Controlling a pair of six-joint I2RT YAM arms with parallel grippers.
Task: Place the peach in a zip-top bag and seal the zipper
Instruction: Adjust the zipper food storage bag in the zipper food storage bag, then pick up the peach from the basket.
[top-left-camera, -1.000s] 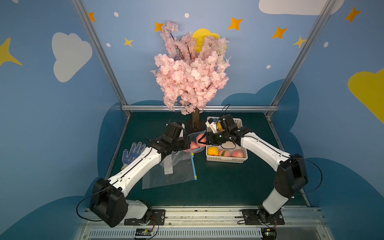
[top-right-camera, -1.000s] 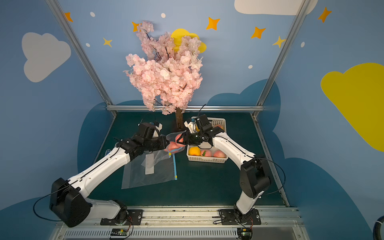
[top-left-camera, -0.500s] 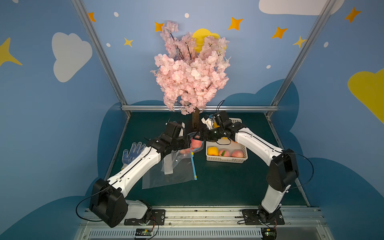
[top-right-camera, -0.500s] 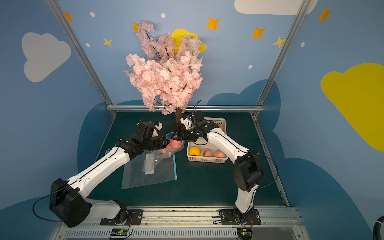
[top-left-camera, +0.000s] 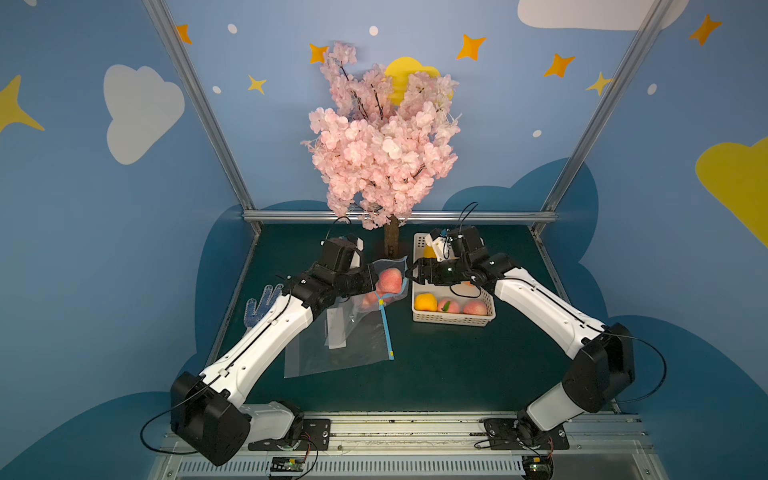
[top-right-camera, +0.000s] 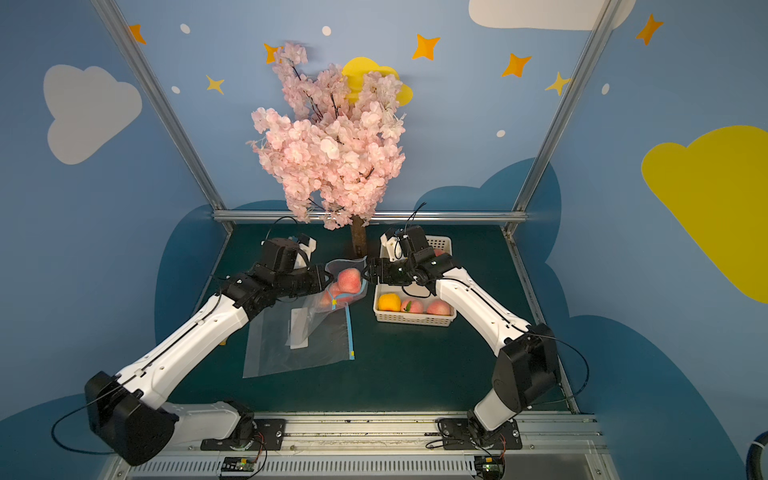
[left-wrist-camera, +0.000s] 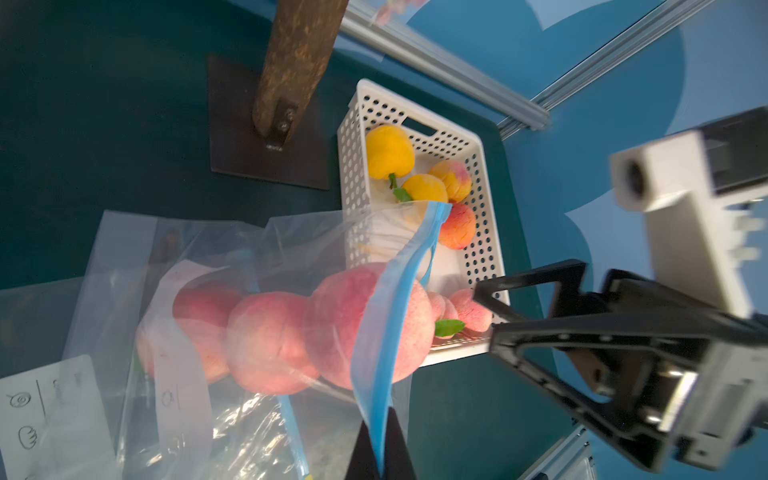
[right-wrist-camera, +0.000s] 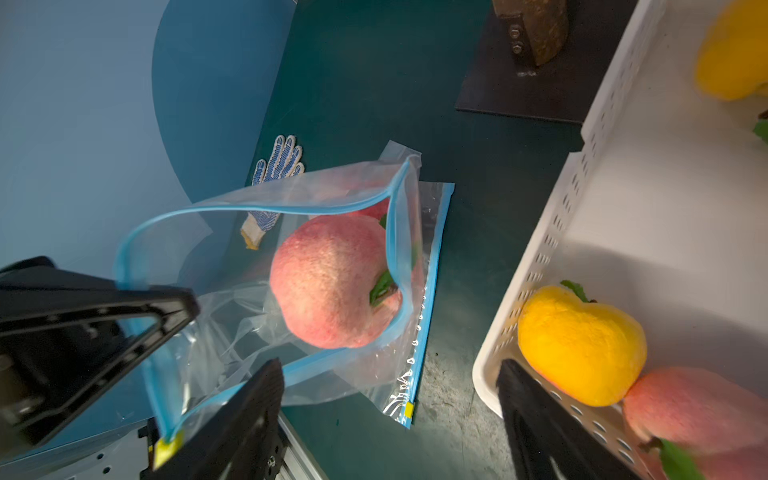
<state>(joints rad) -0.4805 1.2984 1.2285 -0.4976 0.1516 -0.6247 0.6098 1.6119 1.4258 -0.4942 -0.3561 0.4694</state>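
The clear zip-top bag (top-left-camera: 384, 266) with a blue zipper hangs lifted, its mouth wide open (right-wrist-camera: 232, 232). My left gripper (left-wrist-camera: 380, 453) is shut on the zipper strip at one edge of the mouth. A pink peach (top-left-camera: 390, 279) (top-right-camera: 349, 279) (right-wrist-camera: 332, 286) sits just inside the mouth, with more peaches (left-wrist-camera: 266, 340) deeper in the bag. My right gripper (right-wrist-camera: 388, 370) is open and empty, a short way back from the peach, between the bag and the basket (top-left-camera: 409, 274).
A white perforated basket (top-left-camera: 453, 322) to the right holds yellow and pink fruit. A second clear bag (top-left-camera: 336, 353) lies flat under the lifted one. The tree trunk (top-left-camera: 391, 239) stands right behind. A dotted glove (top-left-camera: 262, 307) lies at the left.
My right gripper carried a peach left into the bag's mouth, opened, and drew back a little toward the basket. The peach stays in the bag. The left gripper kept its hold.
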